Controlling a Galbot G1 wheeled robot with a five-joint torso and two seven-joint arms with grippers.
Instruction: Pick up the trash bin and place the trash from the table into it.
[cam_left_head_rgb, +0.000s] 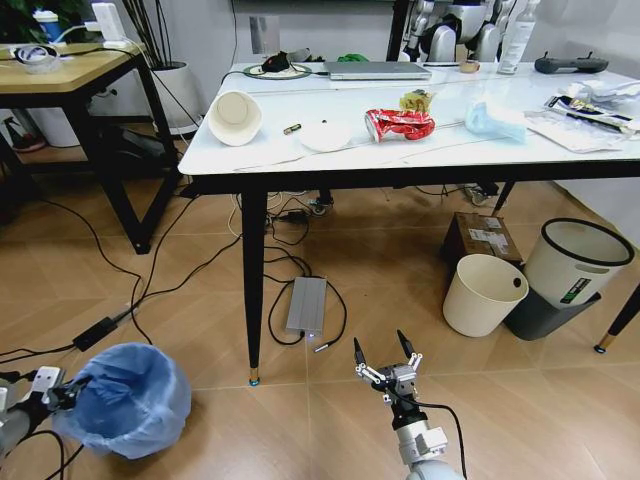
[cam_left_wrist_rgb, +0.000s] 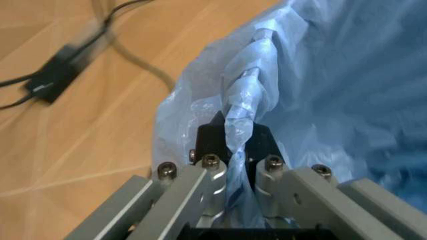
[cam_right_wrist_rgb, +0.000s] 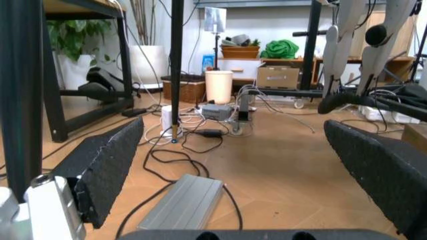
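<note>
My left gripper (cam_left_wrist_rgb: 241, 150) is clenched on the trash bin's (cam_left_head_rgb: 128, 398) bunched bag rim, the bin's body hidden beneath plastic. My right gripper (cam_left_head_rgb: 386, 352) hangs released above the floor.

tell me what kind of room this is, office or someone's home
Most likely an office or robotics lab, not a home. A laptop sits on the white table, cables and a power adapter sprawl across the wood floor, and another robot stands behind the table.
</note>
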